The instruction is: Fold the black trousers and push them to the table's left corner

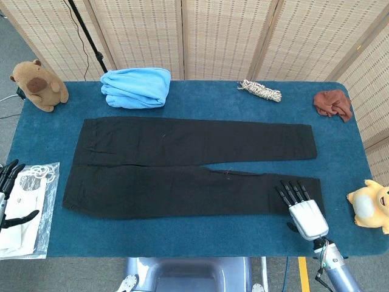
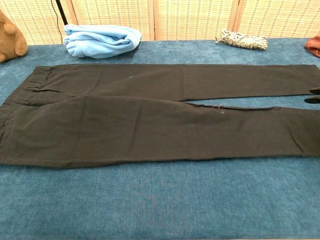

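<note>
The black trousers (image 1: 182,167) lie flat and unfolded across the blue table (image 1: 340,152), waistband to the left, legs to the right; they also fill the chest view (image 2: 150,120). My right hand (image 1: 302,210) hovers over the cuff end of the near leg, fingers spread and pointing away, holding nothing. Only its dark fingertips (image 2: 314,96) show at the right edge of the chest view. My left hand (image 1: 7,194) is mostly cut off at the left edge, fingers apart, beside the table's left end.
A folded light-blue cloth (image 1: 136,87), a brown plush (image 1: 37,85), a coil of rope (image 1: 260,90) and a rust-red rag (image 1: 333,103) sit along the far side. A clear plastic bag (image 1: 27,210) lies at the near left corner; a yellow plush (image 1: 371,205) at the right edge.
</note>
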`<state>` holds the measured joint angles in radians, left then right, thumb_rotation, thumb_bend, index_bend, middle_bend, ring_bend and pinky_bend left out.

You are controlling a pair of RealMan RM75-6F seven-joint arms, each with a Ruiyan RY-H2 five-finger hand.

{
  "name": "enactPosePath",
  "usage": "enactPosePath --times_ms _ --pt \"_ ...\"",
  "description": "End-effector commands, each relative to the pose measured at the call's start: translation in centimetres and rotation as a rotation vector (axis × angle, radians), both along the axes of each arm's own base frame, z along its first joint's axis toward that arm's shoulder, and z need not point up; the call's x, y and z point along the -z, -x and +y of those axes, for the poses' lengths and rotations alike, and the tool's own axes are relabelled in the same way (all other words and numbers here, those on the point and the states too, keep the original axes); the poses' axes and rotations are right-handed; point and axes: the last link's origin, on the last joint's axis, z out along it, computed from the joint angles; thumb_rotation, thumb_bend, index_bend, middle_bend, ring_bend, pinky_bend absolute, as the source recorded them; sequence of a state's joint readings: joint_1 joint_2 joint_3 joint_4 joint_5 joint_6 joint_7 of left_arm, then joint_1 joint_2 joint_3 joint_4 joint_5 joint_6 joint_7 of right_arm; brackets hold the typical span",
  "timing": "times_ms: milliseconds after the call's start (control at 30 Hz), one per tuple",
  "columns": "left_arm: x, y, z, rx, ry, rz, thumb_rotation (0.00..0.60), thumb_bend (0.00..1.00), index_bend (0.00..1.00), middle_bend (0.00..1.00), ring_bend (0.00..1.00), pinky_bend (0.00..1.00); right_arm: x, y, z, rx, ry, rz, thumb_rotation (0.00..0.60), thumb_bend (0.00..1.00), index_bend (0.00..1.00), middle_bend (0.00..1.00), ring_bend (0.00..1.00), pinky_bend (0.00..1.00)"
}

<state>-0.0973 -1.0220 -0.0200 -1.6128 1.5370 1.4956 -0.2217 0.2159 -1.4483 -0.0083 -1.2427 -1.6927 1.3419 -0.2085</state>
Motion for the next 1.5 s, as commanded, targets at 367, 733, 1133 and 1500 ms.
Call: enactPosePath --times_ms 367,733,1133,1500 --pt "-0.2 0.2 0.0 -0.009 -0.006 -0.009 0.600 0.00 0.00 0.00 0.00 0.00 1.8 -0.3 -1.4 0.016 -0.011 -0.002 0.600 0.00 0.00 0.00 0.00 0.00" --pt "0.0 0.2 -0.1 -0.011 -0.001 -0.006 0.600 0.00 0.00 0.00 0.00 0.00 2.5 0.3 -2.2 0.034 -0.003 -0.010 0.600 0.00 0.00 0.00 0.00 0.00" --pt "0.0 0.3 -0.1 -0.019 -0.002 -0.011 0.600 0.00 0.00 0.00 0.00 0.00 3.1 0.4 -2.9 0.044 0.006 -0.034 0.600 0.18 0.09 0.00 0.00 0.00" --pt "-0.1 0.3 -0.1 -0.023 0.000 -0.019 0.600 0.00 0.00 0.00 0.00 0.00 3.1 0.4 -2.9 0.019 0.018 -0.057 0.600 0.52 0.19 0.00 0.00 0.04"
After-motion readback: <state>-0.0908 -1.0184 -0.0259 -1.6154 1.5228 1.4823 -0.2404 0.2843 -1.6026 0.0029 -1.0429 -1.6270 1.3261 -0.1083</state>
